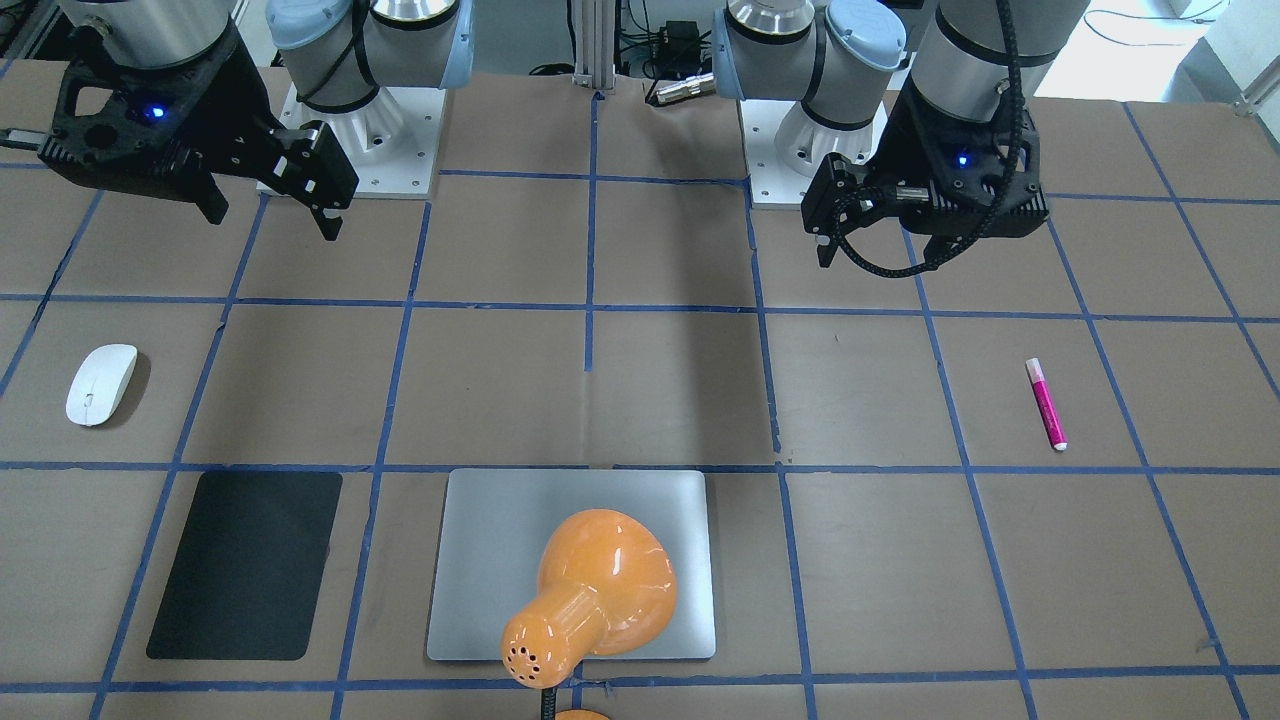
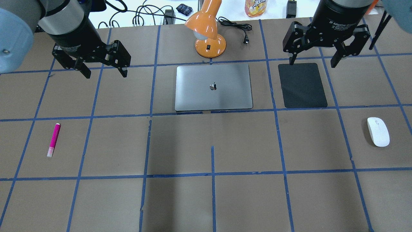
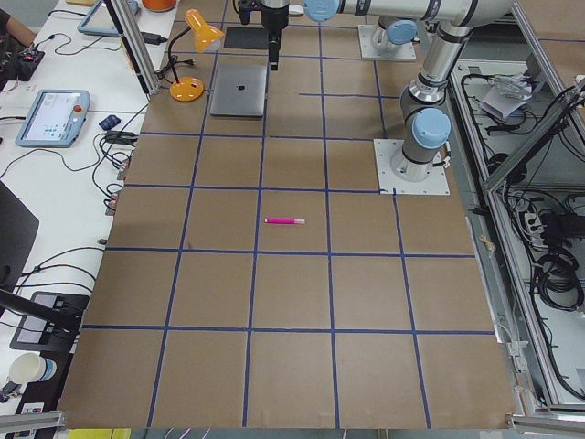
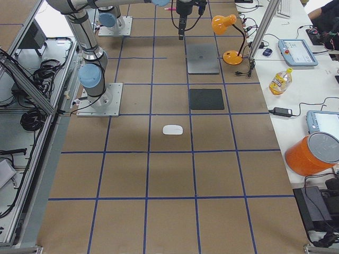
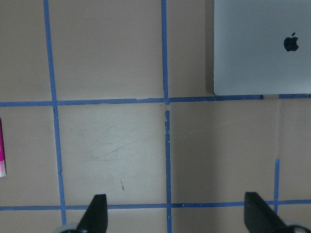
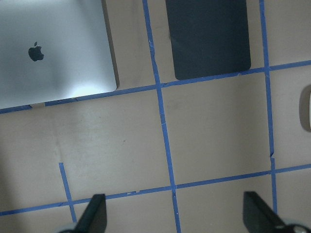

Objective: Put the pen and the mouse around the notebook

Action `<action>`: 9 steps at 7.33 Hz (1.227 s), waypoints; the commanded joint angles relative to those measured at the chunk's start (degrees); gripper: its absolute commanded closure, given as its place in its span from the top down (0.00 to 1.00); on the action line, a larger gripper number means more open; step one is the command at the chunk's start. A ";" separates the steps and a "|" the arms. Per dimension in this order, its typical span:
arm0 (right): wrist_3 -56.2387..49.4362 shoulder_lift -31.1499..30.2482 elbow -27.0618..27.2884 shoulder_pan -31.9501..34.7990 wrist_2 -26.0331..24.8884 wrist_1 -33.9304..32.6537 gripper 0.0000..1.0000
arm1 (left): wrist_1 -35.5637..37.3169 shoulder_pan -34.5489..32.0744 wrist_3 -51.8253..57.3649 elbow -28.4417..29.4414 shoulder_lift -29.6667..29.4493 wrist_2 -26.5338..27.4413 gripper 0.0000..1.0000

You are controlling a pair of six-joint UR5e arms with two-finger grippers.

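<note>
The silver-grey notebook (image 2: 199,93) lies closed at the table's far middle. Far to its left the pink pen (image 2: 53,140) lies on the brown surface, and its tip shows at the left wrist view's edge (image 5: 2,150). The white mouse (image 2: 378,131) rests far to the right. My left gripper (image 2: 106,74) hangs open and empty above the table, left of the notebook and well away from the pen. My right gripper (image 2: 312,63) hovers open and empty over bare table short of the black mat's near edge. In the front view the mouse (image 1: 101,384) and pen (image 1: 1046,403) lie at opposite sides.
A matte black mat (image 2: 302,85) lies right of the notebook. An orange desk lamp (image 2: 207,32) stands behind the notebook, its shade leaning over it (image 1: 590,600). Blue tape lines grid the brown table. Cables, a bottle and tablets sit past the far edge.
</note>
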 commanded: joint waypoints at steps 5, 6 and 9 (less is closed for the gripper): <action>-6.65 0.11 -3.00 -7.51 -0.79 0.25 1.00 | 0.08 1.57 0.64 -0.61 0.48 -0.10 1.00; -10.33 0.72 -2.84 -11.73 -0.96 -0.01 1.00 | 0.08 4.89 5.51 -1.83 0.66 -0.01 1.00; -21.18 5.88 -2.48 -24.48 -2.53 0.68 1.00 | 8.55 22.63 11.88 -10.50 -3.19 0.25 1.00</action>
